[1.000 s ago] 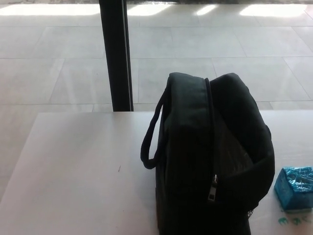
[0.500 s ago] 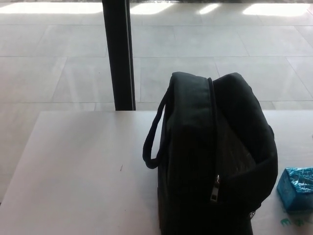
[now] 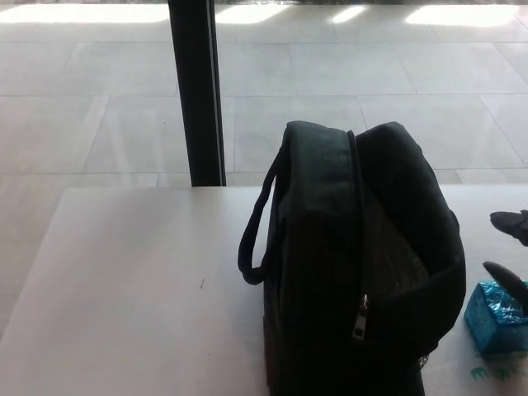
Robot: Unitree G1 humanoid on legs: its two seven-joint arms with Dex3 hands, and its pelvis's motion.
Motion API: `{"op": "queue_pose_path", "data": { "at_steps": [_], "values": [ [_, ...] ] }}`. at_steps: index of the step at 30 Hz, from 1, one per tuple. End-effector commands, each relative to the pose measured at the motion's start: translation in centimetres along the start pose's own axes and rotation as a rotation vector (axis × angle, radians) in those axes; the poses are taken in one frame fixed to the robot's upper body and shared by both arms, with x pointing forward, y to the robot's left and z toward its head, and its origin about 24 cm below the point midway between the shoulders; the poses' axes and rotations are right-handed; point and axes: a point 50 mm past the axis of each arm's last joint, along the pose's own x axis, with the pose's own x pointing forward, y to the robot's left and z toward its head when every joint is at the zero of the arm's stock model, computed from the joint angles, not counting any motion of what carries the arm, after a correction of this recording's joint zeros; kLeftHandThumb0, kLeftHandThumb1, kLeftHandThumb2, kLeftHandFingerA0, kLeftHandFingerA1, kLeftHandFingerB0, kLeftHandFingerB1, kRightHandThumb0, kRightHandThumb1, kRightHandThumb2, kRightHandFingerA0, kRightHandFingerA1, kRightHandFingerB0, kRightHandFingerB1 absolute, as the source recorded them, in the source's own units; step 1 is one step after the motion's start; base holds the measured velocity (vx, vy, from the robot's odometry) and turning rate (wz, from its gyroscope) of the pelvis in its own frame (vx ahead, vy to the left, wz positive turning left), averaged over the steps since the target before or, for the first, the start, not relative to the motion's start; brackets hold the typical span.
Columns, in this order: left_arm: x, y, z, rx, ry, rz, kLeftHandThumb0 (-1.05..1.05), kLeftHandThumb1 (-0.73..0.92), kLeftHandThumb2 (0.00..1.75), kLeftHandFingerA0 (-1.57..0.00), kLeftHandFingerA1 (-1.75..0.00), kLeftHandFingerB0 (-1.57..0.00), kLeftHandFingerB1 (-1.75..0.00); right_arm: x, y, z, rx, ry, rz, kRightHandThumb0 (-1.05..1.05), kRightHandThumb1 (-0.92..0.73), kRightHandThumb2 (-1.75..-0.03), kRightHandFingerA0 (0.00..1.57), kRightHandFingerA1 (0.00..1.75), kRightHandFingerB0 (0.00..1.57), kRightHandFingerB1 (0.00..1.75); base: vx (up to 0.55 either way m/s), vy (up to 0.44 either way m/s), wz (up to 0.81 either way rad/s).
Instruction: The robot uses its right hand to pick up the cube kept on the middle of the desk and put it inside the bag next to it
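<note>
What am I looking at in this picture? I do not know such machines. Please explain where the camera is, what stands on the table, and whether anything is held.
The picture comes from a camera on a humanoid robot's head, looking down at a white desk in front of it. On the desk stands a black bag, upright, with its zipper open along the top. To the right of the bag, near the picture's edge, is a small blue cube. The dark shapes at the far right edge are fingers of the robot's right hand, one above the cube and one reaching it. The hand is spread, and the cube sits on the desk, so nothing is held yet. The left hand is not in view. Behind the desk are a tiled floor and a dark post.
</note>
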Motion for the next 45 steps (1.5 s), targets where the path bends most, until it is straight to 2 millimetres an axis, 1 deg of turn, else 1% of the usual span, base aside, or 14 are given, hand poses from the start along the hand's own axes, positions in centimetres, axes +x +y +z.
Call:
{"op": "queue_pose_path", "data": {
  "at_steps": [1,2,4,5,23,26,27,29,39,40,41,43,44,45],
  "values": [
    [-0.4,0.6,0.1,-0.012,0.014,0.022,-0.62,0.6,0.56,-0.31,-0.5,-0.33,-0.4,0.4,-1.4,-0.1,-0.174,0.051,-0.043,-0.98,-0.65,-1.02,0.0,0.18,0.0,0.09,0.0,0.0,0.0],
    [-0.4,0.7,0.2,-0.026,0.01,0.014,-0.73,0.47,0.85,-0.25,-0.57,-0.28,-0.51,0.7,-1.6,-0.1,-0.207,0.076,-0.058,-0.98,-0.67,-1.02,0.0,0.16,0.0,0.08,0.0,0.0,0.0],
    [-0.3,0.7,0.4,-0.025,0.008,0.012,-0.73,0.47,0.85,-0.25,-0.57,-0.28,-0.51,0.7,-1.6,-0.2,-0.22,0.078,-0.06,-0.98,-0.67,-1.02,0.0,0.16,0.0,0.08,0.0,0.0,0.0],
    [-0.3,0.7,0.4,-0.018,0.009,0.014,-0.63,0.59,0.57,-0.29,-0.52,-0.32,-0.41,0.7,-1.2,-0.3,-0.244,0.085,-0.048,-0.98,-0.67,-1.01,0.0,0.16,0.0,0.08,0.0,0.0,0.0],
    [-0.4,0.7,0.7,0.002,0.006,0.001,-0.64,0.6,0.56,-0.27,-0.51,-0.3,-0.39,1.5,2.3,0.1,-0.309,0.083,0.037,-1.01,-0.63,-1.0,0.0,0.12,0.07,0.08,0.0,0.0,0.0],
    [-0.3,0.7,0.7,0.001,0.0,0.001,-0.63,0.6,0.57,-0.28,-0.51,-0.31,-0.4,1.7,2.1,-0.6,-0.361,0.128,0.059,-0.88,-0.61,-0.78,0.0,0.0,0.0,0.15,0.0,0.0,0.0],
    [-0.3,0.6,0.8,-0.004,0.003,0.003,-0.74,0.48,0.86,-0.25,-0.57,-0.27,-0.51,1.7,1.9,-1.4,-0.392,0.175,0.104,-0.95,-0.57,-0.95,0.0,0.23,0.0,0.07,0.0,0.0,0.0],
    [-0.3,0.7,0.8,-0.009,0.004,0.005,-0.63,0.59,0.58,-0.29,-0.53,-0.33,-0.41,1.7,1.8,-1.5,-0.405,0.187,0.113,-0.91,-0.54,-0.88,0.0,0.22,0.0,0.06,0.0,0.0,0.0],
    [-0.2,0.6,1.2,0.018,0.005,0.003,-0.61,0.62,0.57,-0.28,-0.5,-0.32,-0.4,1.9,0.7,-4.7,-0.495,0.376,0.169,-0.9,-0.49,-0.73,0.0,0.09,0.07,0.02,0.0,0.0,0.0],
    [-0.2,0.6,1.3,-0.004,0.001,-0.001,-0.66,0.46,0.86,-0.21,-0.56,-0.28,-0.53,1.9,1.0,-4.8,-0.489,0.38,0.174,-0.92,-0.49,-0.7,0.0,0.01,0.14,0.0,0.0,0.0,0.0],
    [-0.2,0.6,1.2,-0.005,0.003,-0.002,-0.6,0.62,0.58,-0.27,-0.52,-0.32,-0.41,2.0,1.1,-4.6,-0.487,0.377,0.176,-0.9,-0.48,-0.69,0.0,0.0,0.16,0.02,0.0,0.0,0.0],
    [-0.1,0.6,1.2,0.007,0.005,0.001,-0.6,0.63,0.58,-0.27,-0.51,-0.32,-0.41,2.0,1.3,-4.6,-0.489,0.375,0.18,-0.89,-0.48,-0.7,0.0,0.01,0.15,0.05,0.0,0.0,0.0],
    [0.0,0.7,1.2,0.002,0.005,0.002,-0.71,0.48,0.86,-0.23,-0.56,-0.3,-0.53,2.2,1.5,-4.6,-0.508,0.365,0.184,-0.88,-0.47,-0.69,0.0,0.01,0.16,0.05,0.0,0.0,0.0],
    [0.0,0.7,1.2,0.002,0.004,0.002,-0.62,0.61,0.58,-0.29,-0.51,-0.33,-0.4,2.2,1.6,-4.5,-0.512,0.361,0.185,-0.87,-0.46,-0.68,0.0,0.0,0.16,0.03,0.0,0.0,0.0]
  ]
}}
